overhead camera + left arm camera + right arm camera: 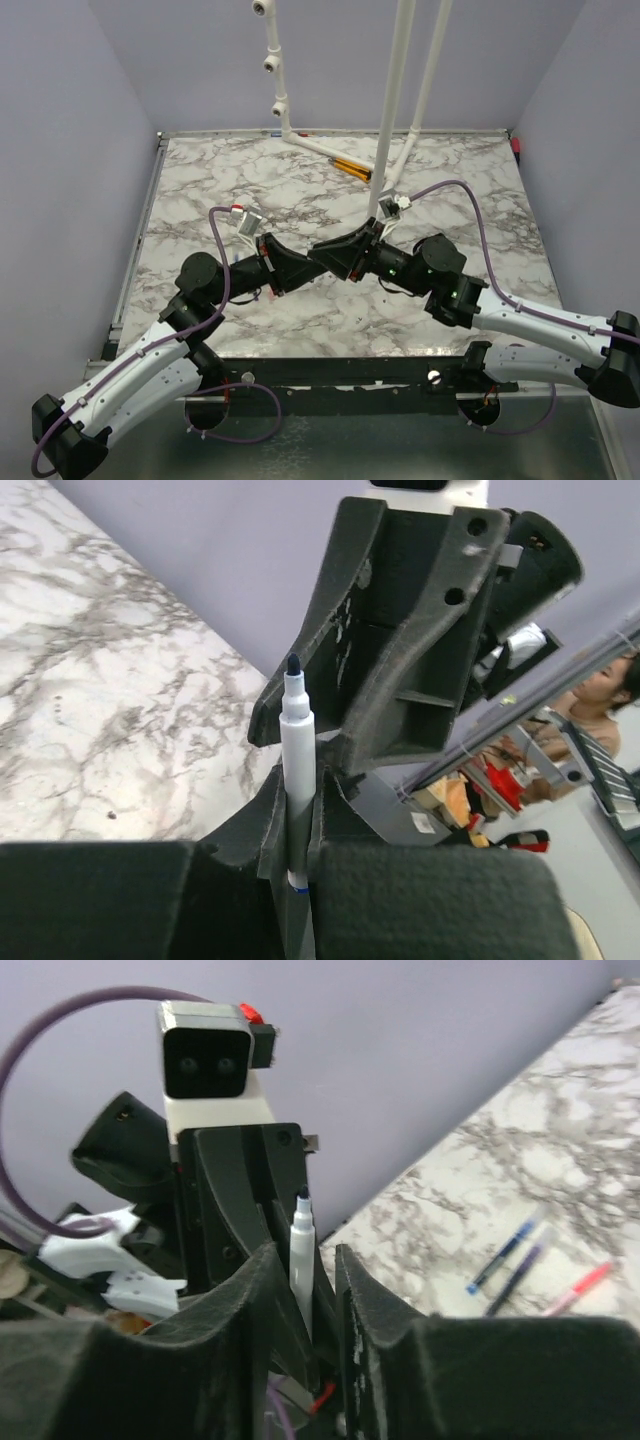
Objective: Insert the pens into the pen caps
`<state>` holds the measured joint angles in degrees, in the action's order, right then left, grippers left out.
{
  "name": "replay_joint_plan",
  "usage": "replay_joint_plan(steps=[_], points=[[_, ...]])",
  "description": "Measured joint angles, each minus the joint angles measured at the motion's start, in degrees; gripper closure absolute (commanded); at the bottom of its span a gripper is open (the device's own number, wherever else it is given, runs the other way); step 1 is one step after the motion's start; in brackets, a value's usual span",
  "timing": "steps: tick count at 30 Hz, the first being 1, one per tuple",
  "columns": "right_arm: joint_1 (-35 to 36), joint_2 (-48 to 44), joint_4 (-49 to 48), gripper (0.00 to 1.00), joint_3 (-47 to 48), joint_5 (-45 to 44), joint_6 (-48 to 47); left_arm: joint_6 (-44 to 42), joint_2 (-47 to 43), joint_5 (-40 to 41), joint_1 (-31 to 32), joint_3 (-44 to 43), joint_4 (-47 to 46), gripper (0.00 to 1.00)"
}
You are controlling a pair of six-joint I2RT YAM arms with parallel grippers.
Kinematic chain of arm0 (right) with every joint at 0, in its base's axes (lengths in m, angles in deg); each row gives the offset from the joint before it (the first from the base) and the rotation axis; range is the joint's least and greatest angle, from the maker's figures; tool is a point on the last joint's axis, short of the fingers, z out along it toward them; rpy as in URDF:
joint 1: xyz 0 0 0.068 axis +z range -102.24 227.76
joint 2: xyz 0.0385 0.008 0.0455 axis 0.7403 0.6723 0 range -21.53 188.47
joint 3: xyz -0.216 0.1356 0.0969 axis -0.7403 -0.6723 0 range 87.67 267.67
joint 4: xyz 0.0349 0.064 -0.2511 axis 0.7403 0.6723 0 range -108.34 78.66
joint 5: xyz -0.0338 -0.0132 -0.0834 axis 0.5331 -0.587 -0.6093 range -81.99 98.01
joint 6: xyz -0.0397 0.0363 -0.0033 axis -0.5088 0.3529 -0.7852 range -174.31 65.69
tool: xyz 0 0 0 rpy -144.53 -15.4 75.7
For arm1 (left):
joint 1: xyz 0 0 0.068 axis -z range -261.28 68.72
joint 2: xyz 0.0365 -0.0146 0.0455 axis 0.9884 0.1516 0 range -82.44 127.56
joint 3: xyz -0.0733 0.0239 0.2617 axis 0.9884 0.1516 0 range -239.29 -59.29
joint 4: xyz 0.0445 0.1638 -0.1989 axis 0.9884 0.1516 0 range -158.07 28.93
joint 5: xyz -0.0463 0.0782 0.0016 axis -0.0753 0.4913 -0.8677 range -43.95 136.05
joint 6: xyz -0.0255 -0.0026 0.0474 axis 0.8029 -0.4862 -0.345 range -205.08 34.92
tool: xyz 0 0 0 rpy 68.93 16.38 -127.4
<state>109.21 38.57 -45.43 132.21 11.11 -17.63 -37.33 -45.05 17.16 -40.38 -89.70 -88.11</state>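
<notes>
My left gripper (296, 262) (295, 802) is shut on a thin pen (297, 742) with a pale barrel and a dark blue bare tip, held tip-up above the table. My right gripper (333, 252) (305, 1253) meets it tip to tip at mid-table. Its fingers (362, 1290) stand slightly apart on either side of the pen (301, 1250) without clamping it. Three more thin pens lie on the marble: blue (505, 1255), dark (520, 1275) and pink-red (580, 1288). No loose cap shows in any view.
Two orange-and-black sticks (350, 167) lie at the back by a white pipe frame (390, 110). The marble tabletop (200, 190) has purple walls around it. The arms' cables arc along each arm.
</notes>
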Motion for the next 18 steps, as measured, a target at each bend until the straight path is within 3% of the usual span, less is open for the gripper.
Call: replay_joint_plan(steps=[12,18], points=[[0.00,-0.63,22.34,0.51,7.15,-15.06,-6.43,-10.67,0.24,11.87,-0.02,-2.49,18.97,1.00],[-0.02,7.08,37.48,0.46,16.52,-25.44,-9.90,-17.18,1.20,17.77,-0.02,-6.27,28.85,1.00]])
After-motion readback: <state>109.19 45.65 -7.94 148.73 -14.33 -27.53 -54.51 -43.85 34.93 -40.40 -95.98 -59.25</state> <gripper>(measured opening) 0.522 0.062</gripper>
